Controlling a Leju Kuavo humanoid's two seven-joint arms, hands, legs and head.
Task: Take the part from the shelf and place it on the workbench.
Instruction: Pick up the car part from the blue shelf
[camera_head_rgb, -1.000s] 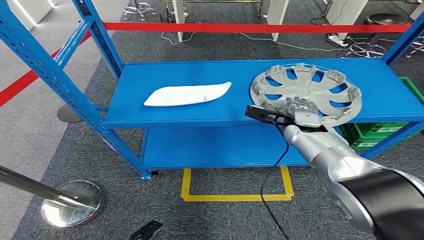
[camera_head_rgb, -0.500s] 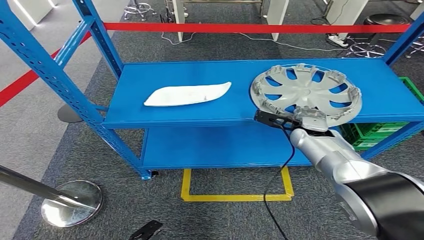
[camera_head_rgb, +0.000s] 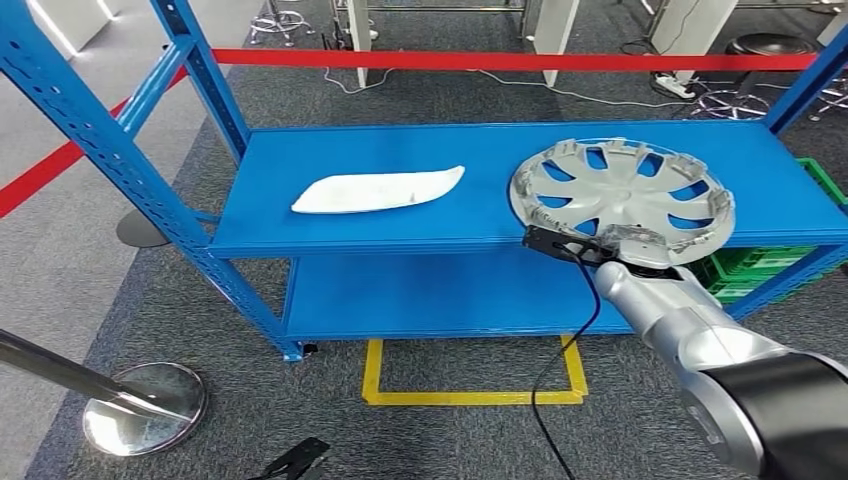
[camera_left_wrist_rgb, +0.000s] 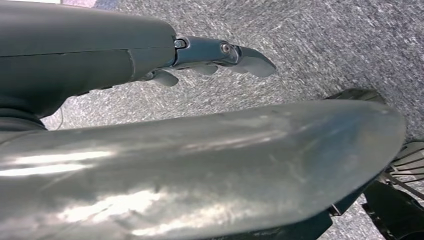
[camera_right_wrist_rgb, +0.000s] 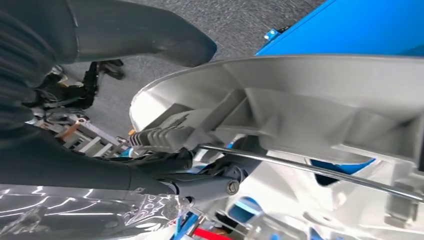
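**Hubcap gripped at its near rim**

On the blue shelf's (camera_head_rgb: 380, 232) right end, the silver hubcap (camera_head_rgb: 622, 190) tilts, its near edge clamped in the right hand (camera_head_rgb: 628, 246). It looks light, rigid plastic, slick; the rim is the sensible hold. The left hand (camera_left_wrist_rgb: 210, 57) hangs with fingers extended, holding nothing.

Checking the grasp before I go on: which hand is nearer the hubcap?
Right. The right hand grips the near rim of the hubcap at the shelf's front edge. The left hand hangs over the floor, away from it.
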